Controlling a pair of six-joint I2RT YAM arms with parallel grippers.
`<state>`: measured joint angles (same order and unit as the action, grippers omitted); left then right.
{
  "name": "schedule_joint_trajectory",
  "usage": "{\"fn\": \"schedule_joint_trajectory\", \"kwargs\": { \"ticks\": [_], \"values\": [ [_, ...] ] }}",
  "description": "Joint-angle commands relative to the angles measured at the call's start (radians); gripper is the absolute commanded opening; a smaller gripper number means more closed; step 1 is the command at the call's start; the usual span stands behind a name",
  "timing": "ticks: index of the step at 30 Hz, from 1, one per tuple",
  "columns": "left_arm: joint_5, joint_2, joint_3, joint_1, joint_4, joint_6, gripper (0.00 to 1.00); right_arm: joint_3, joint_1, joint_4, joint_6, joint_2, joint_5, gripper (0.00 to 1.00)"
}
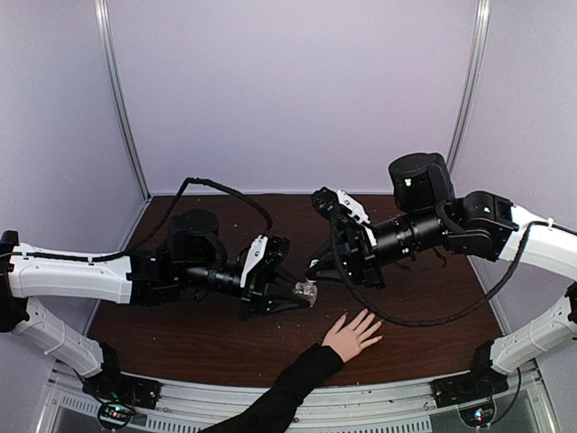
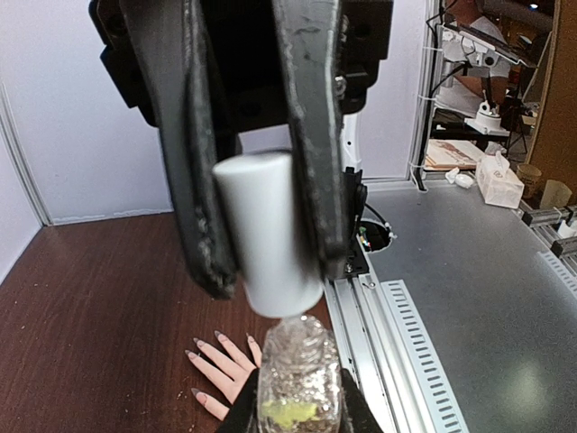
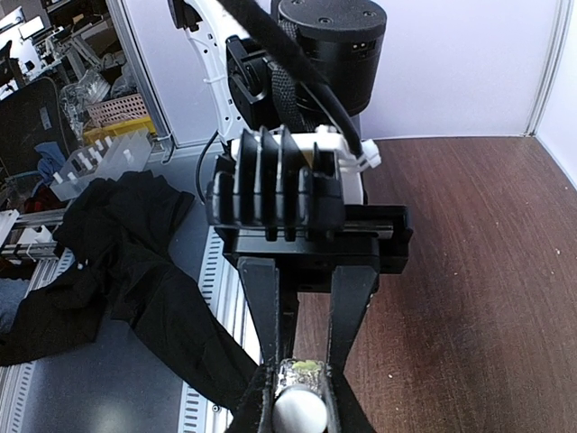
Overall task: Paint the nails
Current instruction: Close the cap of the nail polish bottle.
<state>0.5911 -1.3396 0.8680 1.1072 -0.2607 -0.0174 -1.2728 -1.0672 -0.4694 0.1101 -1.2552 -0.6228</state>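
Plainly, the polish is in mid-air between two grips. The right gripper has its jaws clamped on the white cylindrical plastic cap. The left gripper has its jaws pinched on the small clear glass bottle that meets the cap's end. Whether the cap is threaded on or already loose cannot be told.

The light-skinned human hand, in a black sleeve, lies palm down on the dark brown wooden table. It sits at the near edge, just near and right of the bottle, with its fingers spread. The nails point towards the far side, close to the bottle but apart from it.

The main risk is probably the moment the cap and bottle part. Both seem to stand nearer upright than level, but an opened neck, if tipped, could let polish run onto the table or the fingers. A pull off the cap's axis could twist the smooth glass out of the left jaws and drop it beside the hand. The cap is also smooth, and it may slide between the right fingers instead of turning. With the brush out, the two arms are crowded over the hand, and a loaded brush swinging near could smear skin rather than nail.
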Motion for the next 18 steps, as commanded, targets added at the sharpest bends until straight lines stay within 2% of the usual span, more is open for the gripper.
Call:
{"fn": "schedule_joint_trajectory", "kwargs": {
  "ticks": [1, 18],
  "values": [
    [-0.001, 0.003, 0.029, 0.004, -0.041, 0.009, 0.0, -0.027, -0.009, 0.002, 0.017, -0.006, 0.023, 0.0],
    [-0.038, 0.017, 0.017, 0.004, -0.112, 0.065, 0.0, -0.01, -0.023, 0.006, 0.02, -0.027, 0.043, 0.0]
  ]
}}
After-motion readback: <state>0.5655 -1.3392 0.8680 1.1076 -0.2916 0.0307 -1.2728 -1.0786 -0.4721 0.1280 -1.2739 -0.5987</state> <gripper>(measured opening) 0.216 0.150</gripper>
